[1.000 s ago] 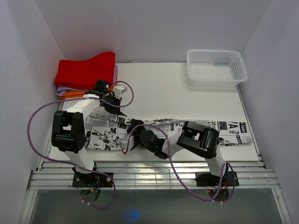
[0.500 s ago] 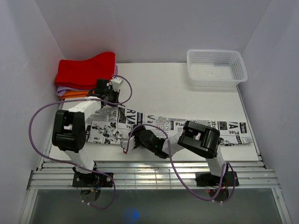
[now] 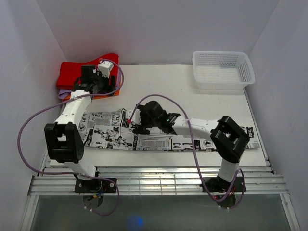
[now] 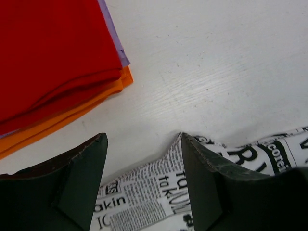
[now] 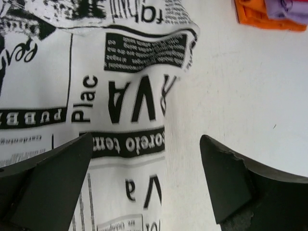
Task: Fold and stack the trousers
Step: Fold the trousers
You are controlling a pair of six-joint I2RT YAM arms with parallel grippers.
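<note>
Trousers [image 3: 159, 143]: one pair, laid out flat and long across near part of table [image 3: 168, 91], left to right, print side up, not yet folded.

Around them:
- One stack of three folded cloths at far left corner: red cloth [image 3: 72, 74] on top, purple cloth [image 4: 115, 38] under it, orange cloth [image 4: 72, 110] at bottom. Near trousers' far left corner, strip of bare table between.
- One white mesh basket [image 3: 221, 84] at far right corner, well apart from all else.

In the way: right arm [image 3: 202, 129] stretched over middle of trousers, hiding part of print from top camera. Left arm [image 3: 72, 108] along left end, reaching toward stack.

Left gripper [image 3: 98, 87] at near edge of stack. Seen from its wrist: two dark fingers [image 4: 72, 183] spread wide, holding nothing, only bare table and trousers' edge in the gap. Above cloth, not touching it.

Right gripper [image 3: 139, 126] at trousers' far edge, left of centre. Seen from its wrist: fingers [image 5: 43, 187] wide apart, empty, one over print, other over bare table, fabric edge between.

Only in wrist views: legible print ("Plac"). Only from top: full length of trousers, basket, both arms.
</note>
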